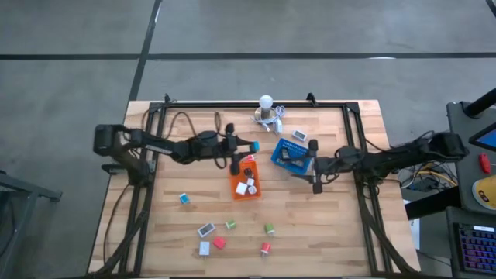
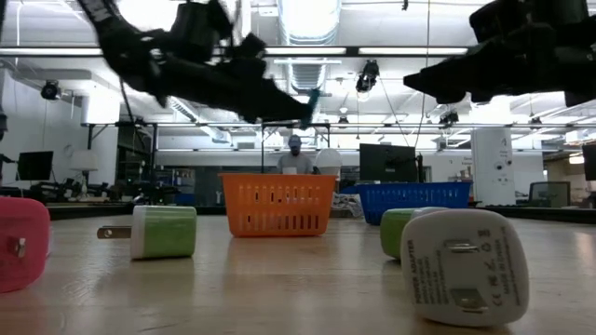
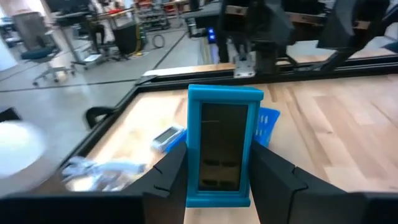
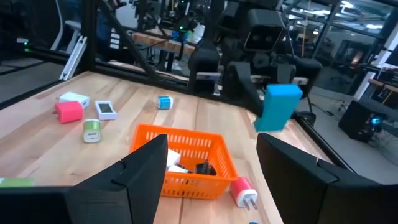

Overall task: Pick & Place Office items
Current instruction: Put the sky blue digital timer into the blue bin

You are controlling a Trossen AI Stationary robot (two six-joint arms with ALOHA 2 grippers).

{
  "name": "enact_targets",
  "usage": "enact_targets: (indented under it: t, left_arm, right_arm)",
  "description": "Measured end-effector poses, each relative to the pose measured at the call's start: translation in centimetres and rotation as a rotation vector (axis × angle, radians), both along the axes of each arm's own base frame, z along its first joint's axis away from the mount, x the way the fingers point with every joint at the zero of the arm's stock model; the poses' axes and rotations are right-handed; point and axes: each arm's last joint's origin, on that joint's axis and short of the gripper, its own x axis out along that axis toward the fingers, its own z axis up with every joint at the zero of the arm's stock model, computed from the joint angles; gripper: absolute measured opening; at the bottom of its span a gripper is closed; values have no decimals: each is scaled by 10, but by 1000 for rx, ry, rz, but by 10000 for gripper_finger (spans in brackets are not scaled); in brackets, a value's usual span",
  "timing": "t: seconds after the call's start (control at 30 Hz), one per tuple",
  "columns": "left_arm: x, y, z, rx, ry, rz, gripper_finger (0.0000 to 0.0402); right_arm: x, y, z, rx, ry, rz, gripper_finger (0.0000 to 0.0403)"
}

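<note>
1. Roughly, the sorting is part done: the bench (image 1: 341,201) carries an orange basket (image 1: 235,188) near its middle that already holds a few white and dark office items, and a blue basket (image 1: 280,145) just beside it, toward the far edge, with at least one dark piece inside.
2. Still loose toward the near edge are about seven pieces: a teal one (image 1: 184,198), a white adapter (image 1: 206,229), another white block (image 1: 204,248), a red one (image 1: 219,242), two green plugs (image 1: 230,225) (image 1: 269,229) and a pink-red plug (image 1: 266,248).
3. Left claw (image 1: 249,146) is above the far end of the orange basket, pinching a teal block (image 3: 224,144); by my reading, it is mid-delivery, not yet dropped.
4. Right claw (image 1: 315,184), fingers spread and empty, hangs beside the blue basket.
</note>
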Motion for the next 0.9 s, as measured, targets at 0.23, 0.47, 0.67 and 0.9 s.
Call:
enact_targets:
  t: [0.23,0.47,0.67,0.9]
  left_arm:
    - [52,7,-3,-22,64,-59,131]
    - [93,11,-1,-44,144,-84,131]
    - [117,15,-10,-73,241,-88,131]
    - [136,18,-21,-97,305,-97,131]
  right_arm:
    - [-9,-1,-3,-3,-8,-29,242]
    - [-11,-2,-6,-11,-1,-54,242]
    - [-12,-2,-3,-21,-18,-62,242]
    - [-15,-2,0,-22,-30,-78,242]
